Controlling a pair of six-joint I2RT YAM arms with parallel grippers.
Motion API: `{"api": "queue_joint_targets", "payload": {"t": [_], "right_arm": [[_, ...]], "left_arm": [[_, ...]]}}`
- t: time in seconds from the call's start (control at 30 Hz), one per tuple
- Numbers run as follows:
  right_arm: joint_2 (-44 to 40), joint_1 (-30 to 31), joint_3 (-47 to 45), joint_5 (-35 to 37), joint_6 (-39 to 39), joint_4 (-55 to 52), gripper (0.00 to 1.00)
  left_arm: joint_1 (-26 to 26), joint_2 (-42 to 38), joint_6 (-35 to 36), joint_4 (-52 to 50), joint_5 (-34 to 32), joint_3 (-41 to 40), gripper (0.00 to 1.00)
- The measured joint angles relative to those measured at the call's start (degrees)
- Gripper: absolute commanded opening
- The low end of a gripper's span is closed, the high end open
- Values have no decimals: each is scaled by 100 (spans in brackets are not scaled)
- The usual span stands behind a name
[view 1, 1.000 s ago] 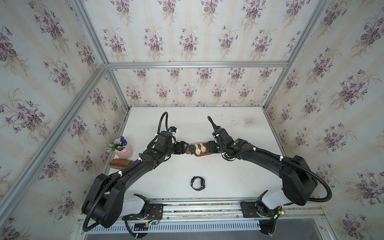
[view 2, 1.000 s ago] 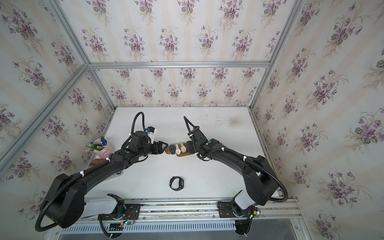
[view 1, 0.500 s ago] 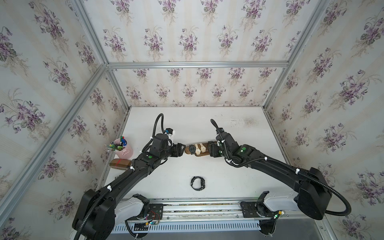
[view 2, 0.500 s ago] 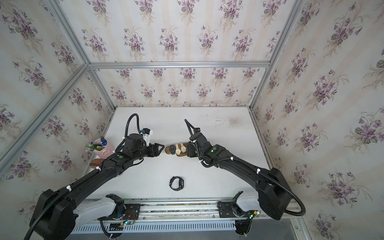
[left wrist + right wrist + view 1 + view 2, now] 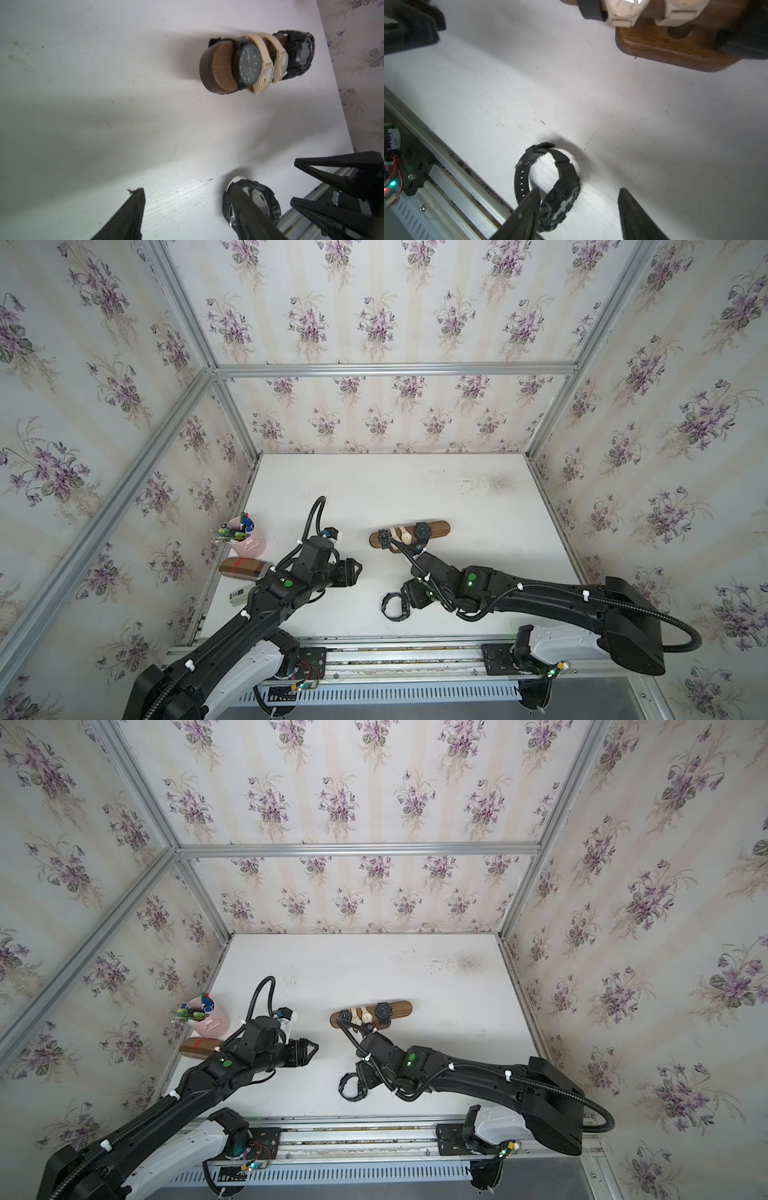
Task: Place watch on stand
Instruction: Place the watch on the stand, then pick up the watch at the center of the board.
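Observation:
The dark wooden stand [image 5: 438, 527] [image 5: 402, 1006] sits mid-table and carries several watches, black and beige. It also shows in the left wrist view [image 5: 220, 68] and, as its base, in the right wrist view [image 5: 675, 49]. A loose black watch [image 5: 394, 606] [image 5: 350, 1087] [image 5: 560, 197] [image 5: 261, 199] lies near the front edge. My right gripper [image 5: 408, 598] [image 5: 362, 1080] [image 5: 579, 190] is low over it and open. The watch case lies just inside one finger [image 5: 527, 209], apart from the other. My left gripper [image 5: 356, 571] [image 5: 312, 1048] [image 5: 184, 189] hangs open and empty, left of the stand.
A pink cup of pens [image 5: 251, 540] and a brown box with red tape [image 5: 242, 568] stand at the table's left edge. The metal front rail [image 5: 374, 651] runs just in front of the loose watch. Papered walls close in three sides.
Both grippers have drawn back from the stand toward the front. The right one has swung down to the loose watch, and its jaws have narrowed slightly.

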Motion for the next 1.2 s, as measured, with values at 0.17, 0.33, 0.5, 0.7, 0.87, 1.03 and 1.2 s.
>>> {"api": "queue_joint_targets", "payload": {"t": [0.17, 0.33, 0.5, 0.7, 0.87, 1.03, 1.2], "right_arm": [[-94, 22, -350, 76, 188, 203, 61], [-398, 33, -811, 144, 402, 437, 65], [-680, 33, -1143, 267, 546, 691, 65], [-1012, 33, -1364, 448, 658, 922, 65], [-1252, 33, -1449, 560, 693, 946, 65], [-1360, 31, -1506, 656, 708, 960, 65], [-1473, 33, -1589, 675, 785, 968, 65]], "left_arm": [[-1154, 258, -254, -177, -197, 42, 66], [-2009, 680, -452, -212, -511, 85, 66], [-2468, 1349, -575, -11, -721, 179, 61], [-2610, 2087, -726, 468, -800, 297, 47], [-2708, 2417, -774, 713, -881, 444, 40], [-2730, 2747, -769, 798, -951, 518, 29], [-2730, 2970, -791, 896, -988, 522, 17]]}}
